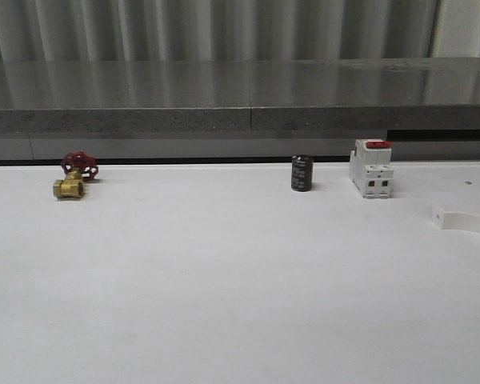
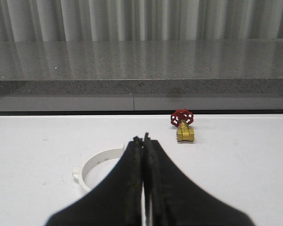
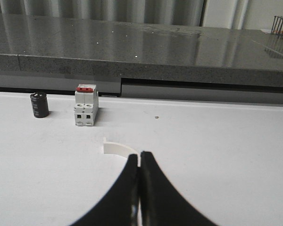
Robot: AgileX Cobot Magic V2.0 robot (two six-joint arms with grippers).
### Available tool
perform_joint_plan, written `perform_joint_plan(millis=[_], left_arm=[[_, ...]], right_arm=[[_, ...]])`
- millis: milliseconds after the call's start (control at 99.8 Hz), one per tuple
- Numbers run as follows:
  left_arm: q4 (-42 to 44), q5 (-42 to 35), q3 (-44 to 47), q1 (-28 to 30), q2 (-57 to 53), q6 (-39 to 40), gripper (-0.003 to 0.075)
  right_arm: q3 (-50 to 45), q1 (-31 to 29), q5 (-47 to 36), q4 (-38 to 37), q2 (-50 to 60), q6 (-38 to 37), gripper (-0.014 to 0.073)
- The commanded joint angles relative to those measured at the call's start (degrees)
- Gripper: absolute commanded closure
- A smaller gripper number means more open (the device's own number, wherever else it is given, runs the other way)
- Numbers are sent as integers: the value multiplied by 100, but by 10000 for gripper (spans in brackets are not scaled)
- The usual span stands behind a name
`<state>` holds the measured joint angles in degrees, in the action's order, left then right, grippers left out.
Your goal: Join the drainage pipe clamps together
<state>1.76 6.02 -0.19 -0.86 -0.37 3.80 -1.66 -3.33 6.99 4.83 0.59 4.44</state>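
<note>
One white drainage pipe clamp (image 2: 93, 165) lies flat on the white table in the left wrist view, its tabbed end showing and the rest hidden behind my fingers. My left gripper (image 2: 142, 139) is shut above and in front of it, holding nothing. The other clamp (image 3: 117, 148) lies on the table in the right wrist view, curving away behind my right gripper (image 3: 140, 155), which is shut with nothing visibly held. In the front view this clamp (image 1: 464, 221) sits at the table's right edge, cut off by the frame.
A brass valve with a red handwheel (image 1: 74, 178) stands at the back left. A black cylinder (image 1: 302, 173) and a white breaker with a red top (image 1: 371, 168) stand at the back right. A grey stone ledge (image 1: 240, 112) runs behind the table.
</note>
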Motion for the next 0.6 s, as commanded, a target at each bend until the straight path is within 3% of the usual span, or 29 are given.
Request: perform_joint_plan(millis=[0,341,591], left_arm=[[-49,-450,198,3,-182,23,740],[-64,-414,107,-15,-182,23,740],[-373,363,-1074,-15,186,23,740]], right_arm=[[93,-3,-486,-20,117,19,661],[93,-3,-486,-20,117,19,661],[93,-3,-486,-20,117,19,661]])
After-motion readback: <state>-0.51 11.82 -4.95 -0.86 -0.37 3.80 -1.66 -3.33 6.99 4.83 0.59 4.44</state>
